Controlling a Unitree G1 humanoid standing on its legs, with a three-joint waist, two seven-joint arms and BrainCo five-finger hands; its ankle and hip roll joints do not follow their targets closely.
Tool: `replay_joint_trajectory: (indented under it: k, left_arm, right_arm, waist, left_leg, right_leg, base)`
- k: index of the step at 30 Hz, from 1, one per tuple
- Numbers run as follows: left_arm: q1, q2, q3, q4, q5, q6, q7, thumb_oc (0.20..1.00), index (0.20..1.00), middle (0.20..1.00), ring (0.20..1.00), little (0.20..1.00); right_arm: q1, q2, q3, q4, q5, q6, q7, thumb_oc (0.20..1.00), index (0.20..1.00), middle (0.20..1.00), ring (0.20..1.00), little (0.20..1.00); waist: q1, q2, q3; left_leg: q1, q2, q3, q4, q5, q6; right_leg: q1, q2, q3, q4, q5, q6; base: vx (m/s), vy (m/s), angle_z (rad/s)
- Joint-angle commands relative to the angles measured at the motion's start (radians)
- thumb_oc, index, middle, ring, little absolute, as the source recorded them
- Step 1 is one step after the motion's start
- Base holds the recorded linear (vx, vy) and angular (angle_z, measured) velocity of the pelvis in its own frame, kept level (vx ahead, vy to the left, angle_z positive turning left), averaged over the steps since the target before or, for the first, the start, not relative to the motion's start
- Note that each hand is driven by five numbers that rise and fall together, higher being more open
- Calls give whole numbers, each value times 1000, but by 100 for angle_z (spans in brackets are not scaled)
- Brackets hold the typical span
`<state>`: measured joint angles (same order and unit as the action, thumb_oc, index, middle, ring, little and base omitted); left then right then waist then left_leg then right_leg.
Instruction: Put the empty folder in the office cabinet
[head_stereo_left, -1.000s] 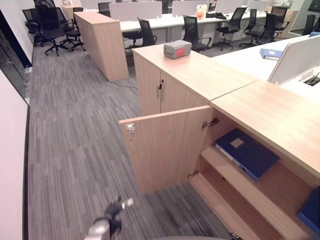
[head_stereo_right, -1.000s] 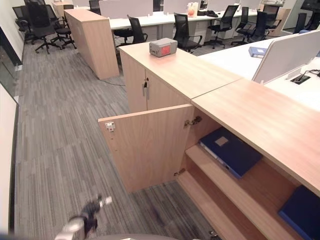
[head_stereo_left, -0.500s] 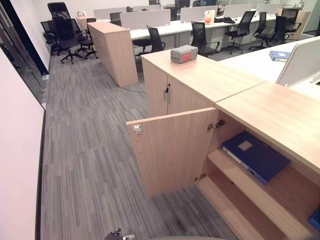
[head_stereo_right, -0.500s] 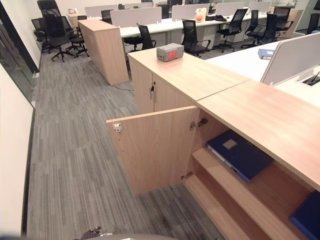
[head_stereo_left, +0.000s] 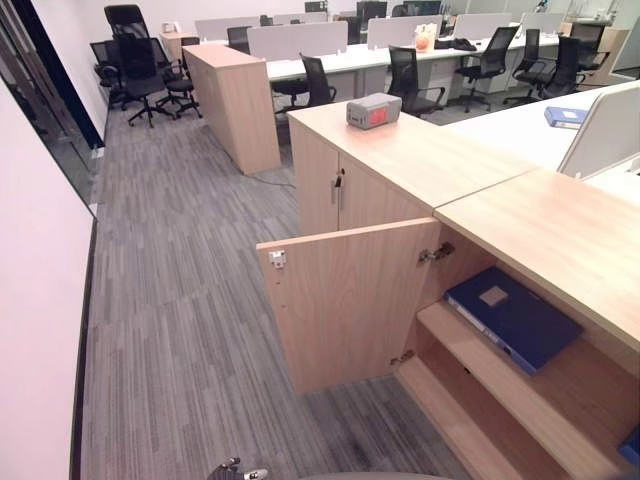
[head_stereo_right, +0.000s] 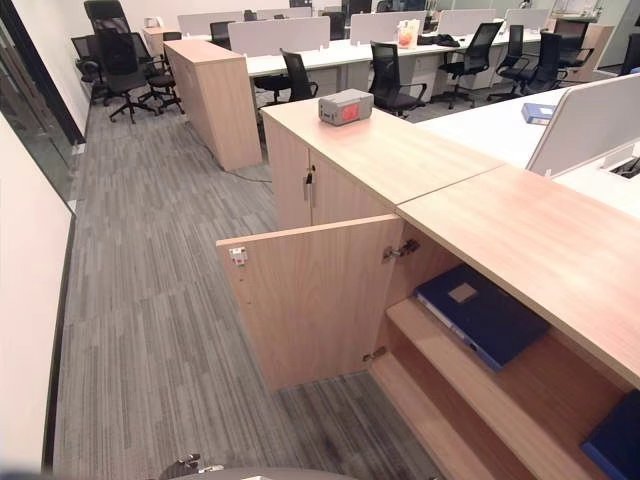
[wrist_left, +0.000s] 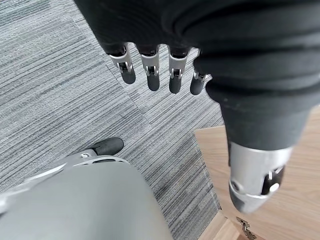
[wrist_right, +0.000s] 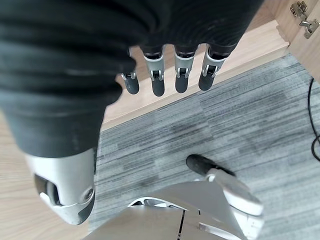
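Observation:
A dark blue folder (head_stereo_left: 515, 318) lies flat on the upper shelf inside the open wooden office cabinet (head_stereo_left: 520, 235). The cabinet's door (head_stereo_left: 345, 300) stands swung out toward the carpet. A second blue folder (head_stereo_right: 615, 440) shows at the lower right on the same shelf. My left hand (wrist_left: 150, 75) hangs over the grey carpet with relaxed fingers and holds nothing; its tip shows at the bottom edge (head_stereo_left: 235, 468). My right hand (wrist_right: 181, 77) hangs near the cabinet's base, fingers straight and empty.
A grey box with a red label (head_stereo_left: 373, 110) sits on the neighbouring closed cabinet, which has a key in its door (head_stereo_left: 337, 185). Another blue folder (head_stereo_left: 565, 116) lies on a white desk at the right. Office chairs (head_stereo_left: 135, 60) and desks stand behind. A wall (head_stereo_left: 40, 300) runs along the left.
The camera has shifted, moving the whole scene a little. My left arm has dropped from the lower part of the view to its bottom edge. The folder on the shelf has not moved.

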<state>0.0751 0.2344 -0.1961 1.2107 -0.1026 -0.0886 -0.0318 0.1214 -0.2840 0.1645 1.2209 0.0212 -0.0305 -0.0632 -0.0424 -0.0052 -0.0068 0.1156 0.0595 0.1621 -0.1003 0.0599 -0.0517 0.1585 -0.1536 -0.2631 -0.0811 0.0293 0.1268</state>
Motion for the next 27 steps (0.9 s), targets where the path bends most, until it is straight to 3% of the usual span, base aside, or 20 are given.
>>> replay_joint_trajectory:
  k: [1,14,27]
  left_arm:
    - [-92,17,46,14,-24,-23,-2,1000,1000,1000,1000,1000]
    - [-123,50,68,-85,-115,-48,0,1000,1000,1000,1000,1000]
    - [-365,247,166,-125,-282,-74,26,1000,1000,1000,1000,1000]
  right_arm:
    - [-64,4,34,15,44,0,5,1000,1000,1000,1000,1000]
    - [-60,-17,30,-13,47,1,24,1000,1000,1000,1000,1000]
    - [-56,-24,51,-70,84,-12,52,1000,1000,1000,1000,1000]
  waist:
    - [27,-25,55]
    - [24,-27,61]
    - [-34,-38,53]
  left_leg:
    - [41,28,-44,17,-91,-38]
    - [52,35,-27,13,-93,-42]
    - [76,42,46,13,-109,-51]
  right_leg:
    - [-20,-70,-22,24,10,80]
    - [-20,-68,-15,19,17,86]
    - [-42,-70,26,13,38,106]
  base:
    - [0,0,0]
    - [1,0,0]
    - [36,21,-11]
